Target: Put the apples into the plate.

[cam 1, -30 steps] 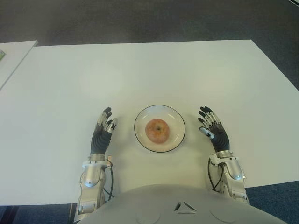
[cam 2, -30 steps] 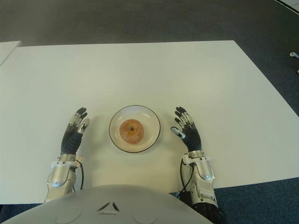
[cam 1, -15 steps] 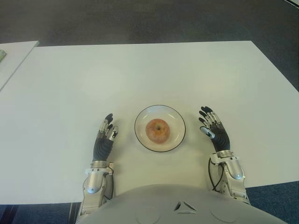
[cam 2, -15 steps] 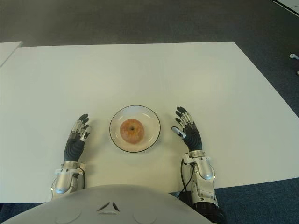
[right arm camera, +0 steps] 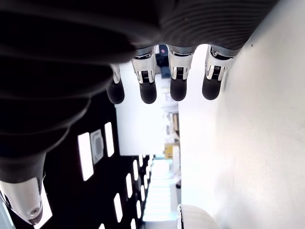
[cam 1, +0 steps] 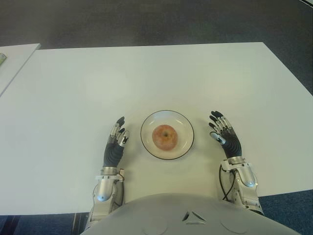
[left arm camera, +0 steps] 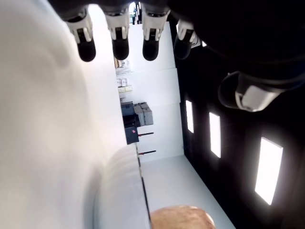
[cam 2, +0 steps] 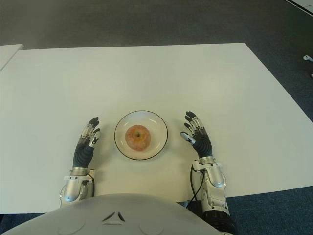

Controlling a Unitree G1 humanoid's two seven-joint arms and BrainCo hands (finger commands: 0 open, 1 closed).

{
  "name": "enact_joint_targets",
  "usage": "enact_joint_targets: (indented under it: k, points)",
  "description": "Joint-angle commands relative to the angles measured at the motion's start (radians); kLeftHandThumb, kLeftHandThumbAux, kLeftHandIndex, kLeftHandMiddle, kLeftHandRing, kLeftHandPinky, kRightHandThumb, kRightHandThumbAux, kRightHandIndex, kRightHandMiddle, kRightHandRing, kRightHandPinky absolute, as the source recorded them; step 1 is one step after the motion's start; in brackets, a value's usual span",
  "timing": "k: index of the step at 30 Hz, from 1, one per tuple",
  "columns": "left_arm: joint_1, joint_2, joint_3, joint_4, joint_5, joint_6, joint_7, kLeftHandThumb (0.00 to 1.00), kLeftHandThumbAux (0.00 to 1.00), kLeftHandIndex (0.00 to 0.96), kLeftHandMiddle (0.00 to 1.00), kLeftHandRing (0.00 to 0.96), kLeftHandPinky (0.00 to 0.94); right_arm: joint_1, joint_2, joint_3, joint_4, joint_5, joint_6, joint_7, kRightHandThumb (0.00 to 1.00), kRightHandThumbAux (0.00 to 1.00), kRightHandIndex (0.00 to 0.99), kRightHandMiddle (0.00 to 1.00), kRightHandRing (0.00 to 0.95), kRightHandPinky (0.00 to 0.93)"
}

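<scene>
A wide white table (cam 1: 146, 73) filled most of the scene, with dark grey carpet (cam 1: 146, 22) beyond its far edge and the corner of a second white table (cam 1: 12, 56) off to the robot's left. The plate (cam 1: 149, 147), white with a thin dark rim, sat near the table's near edge, straight in front of the robot's body. One apple (cam 1: 165, 136), reddish and yellow with its stem dimple upward, lay in the middle of the plate; no other apple showed anywhere on the table. The left hand (cam 1: 115, 144) was just to the left of the plate, fingers straight and spread, holding nothing. The right hand (cam 1: 224, 137) was to the right of the plate, a little further from it than the left hand was, also with fingers extended and holding nothing. Both wrist views confirmed straightened fingertips with nothing between them. Over the last second the left hand had drawn back toward the robot's body and shifted closer to the plate, while the right hand, the apple and the plate had stayed where they were. Judging from this, the task looked finished: the only visible apple was already in the plate, and the left arm seemed to be settling into a neutral position.
</scene>
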Motion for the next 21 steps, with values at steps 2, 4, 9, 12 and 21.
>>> enact_joint_targets:
  k: [2,4,9,12,21]
  points:
    - [-0.03,-0.007,-0.009,0.121,0.003,0.032,0.009,0.012,0.311,0.066,0.044,0.025,0.069,0.048,0.007,0.0,0.072,0.004,0.082,-0.002,0.164,0.624,0.093,0.107,0.077,0.106]
    - [-0.041,-0.009,-0.007,0.146,-0.001,0.041,0.009,0.009,0.303,0.06,0.046,0.027,0.072,0.049,0.009,0.001,0.067,0.006,0.082,-0.002,0.166,0.623,0.093,0.106,0.078,0.104]
    - [-0.055,-0.018,-0.004,0.175,-0.013,0.069,0.014,0.005,0.3,0.042,0.047,0.03,0.068,0.053,0.012,0.003,0.055,0.005,0.087,-0.009,0.169,0.62,0.092,0.099,0.075,0.102]
    - [-0.066,-0.02,-0.001,0.193,-0.019,0.076,0.017,0.004,0.305,0.038,0.046,0.03,0.067,0.051,0.012,0.003,0.054,0.002,0.093,-0.013,0.165,0.619,0.091,0.097,0.073,0.094]
    - [-0.081,-0.026,0.003,0.222,-0.018,0.104,0.035,0.003,0.348,0.039,0.046,0.033,0.065,0.049,0.011,0.005,0.053,0.007,0.101,-0.009,0.157,0.615,0.095,0.108,0.077,0.095]
